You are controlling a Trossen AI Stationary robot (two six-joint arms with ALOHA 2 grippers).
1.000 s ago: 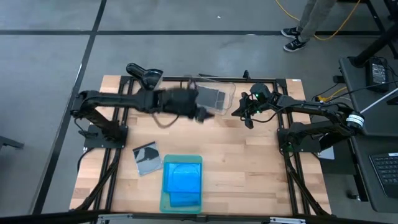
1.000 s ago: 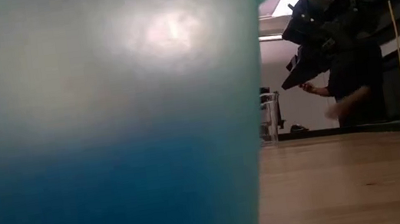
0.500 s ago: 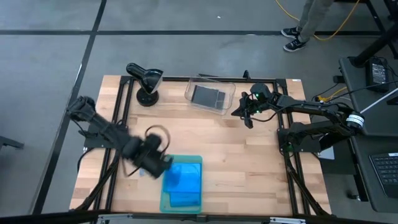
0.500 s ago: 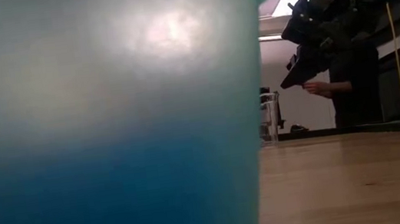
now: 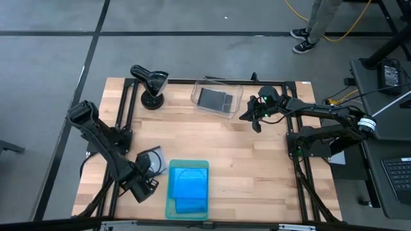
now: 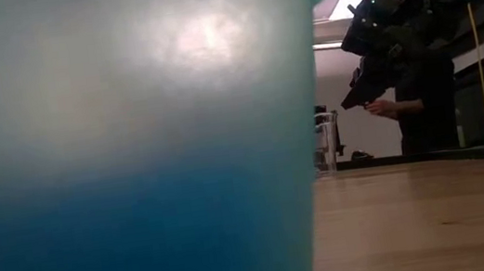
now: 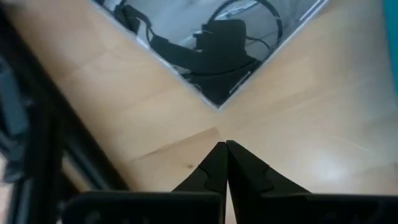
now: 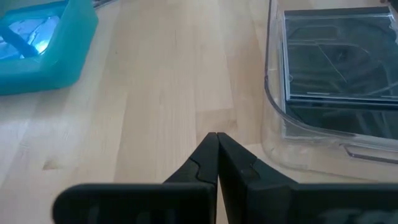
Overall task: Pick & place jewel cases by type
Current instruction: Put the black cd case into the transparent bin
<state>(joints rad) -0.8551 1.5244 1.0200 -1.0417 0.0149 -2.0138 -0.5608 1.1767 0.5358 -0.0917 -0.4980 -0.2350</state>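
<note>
**Clerk:** Item one, your left gripper?

**Robot:** My left gripper (image 5: 146, 187) sits low at the near left of the wooden table (image 5: 257, 167), fingers (image 7: 214, 163) pressed together with nothing between them. Its tips point at a corner of the dark grey, clear square plastic jewel case (image 5: 151, 162), which lies flat on the wood just beside the tray.

**Clerk:** Item two, the tray?

**Robot:** A pale green flat plastic tray (image 5: 169, 206), near edge of the table, centre. Bright blue square jewel cases (image 5: 189, 184) lie stacked in it; I cannot count them.

**Clerk:** Item three, the bin?

**Robot:** A clear rectangular plastic bin (image 5: 232, 110) at the far side, holding dark clear jewel cases (image 8: 339, 53) laid flat.

**Clerk:** Item four, your right gripper?

**Robot:** My right gripper (image 5: 255, 119) hangs above the table just beside the bin, fingers (image 8: 208, 155) closed on nothing.

**Clerk:** Anything else?

**Robot:** A black desk lamp (image 5: 151, 83) at the far left of the table.
</note>
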